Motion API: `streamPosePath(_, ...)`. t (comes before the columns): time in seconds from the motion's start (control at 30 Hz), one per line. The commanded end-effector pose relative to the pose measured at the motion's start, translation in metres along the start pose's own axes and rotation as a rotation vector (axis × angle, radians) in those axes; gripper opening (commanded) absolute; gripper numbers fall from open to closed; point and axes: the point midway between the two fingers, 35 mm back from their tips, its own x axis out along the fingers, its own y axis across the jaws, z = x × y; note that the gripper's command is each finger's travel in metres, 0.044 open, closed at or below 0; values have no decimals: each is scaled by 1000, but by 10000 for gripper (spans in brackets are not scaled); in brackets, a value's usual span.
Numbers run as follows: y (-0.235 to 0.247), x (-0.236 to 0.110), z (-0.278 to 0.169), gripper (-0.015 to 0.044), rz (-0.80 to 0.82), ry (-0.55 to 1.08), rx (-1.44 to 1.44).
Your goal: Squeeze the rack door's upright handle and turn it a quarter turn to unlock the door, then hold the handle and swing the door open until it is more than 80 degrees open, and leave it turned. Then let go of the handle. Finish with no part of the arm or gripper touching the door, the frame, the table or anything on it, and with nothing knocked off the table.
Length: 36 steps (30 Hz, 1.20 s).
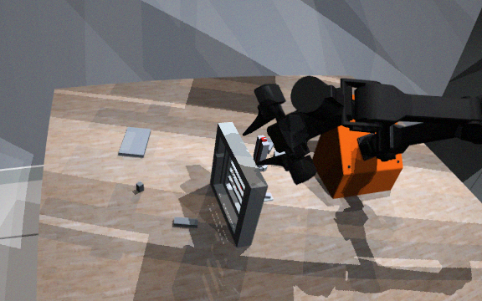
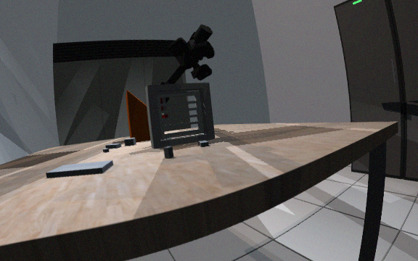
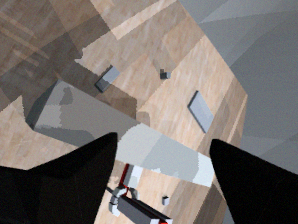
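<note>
The grey rack frame (image 1: 254,209) (image 2: 153,119) (image 3: 100,117) stands upright on the table. Pale slats (image 2: 193,109) show through its opening; how far the door is turned is hard to tell. The upright handle (image 1: 259,151) (image 3: 142,210), a dark bar with a red top and pale brackets, stands on the arm's side of the frame. Red parts also show through the opening in the exterior view. My gripper (image 1: 252,149) (image 3: 164,143) is open and empty, with its fingertips high near the frame's top edge. The handle lies below the fingers, towards the bottom of the wrist view.
A flat grey plate (image 1: 135,142) (image 2: 80,169) (image 3: 201,112), a small dark block (image 1: 140,186) (image 2: 168,152) (image 3: 165,74) and a low grey block (image 1: 185,222) (image 2: 203,143) (image 3: 107,79) lie behind the frame. An orange box (image 1: 366,180) (image 2: 137,119) stands beneath the arm.
</note>
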Motion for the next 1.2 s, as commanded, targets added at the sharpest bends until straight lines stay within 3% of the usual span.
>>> streamPosePath(0.0, -8, 7, -12, 286, 39, 68, 29)
streamPosePath(0.6, -33, 25, -70, 286, 307, 370, 211)
streamPosePath(1.17, -49, 22, -104, 286, 580, 504, 447)
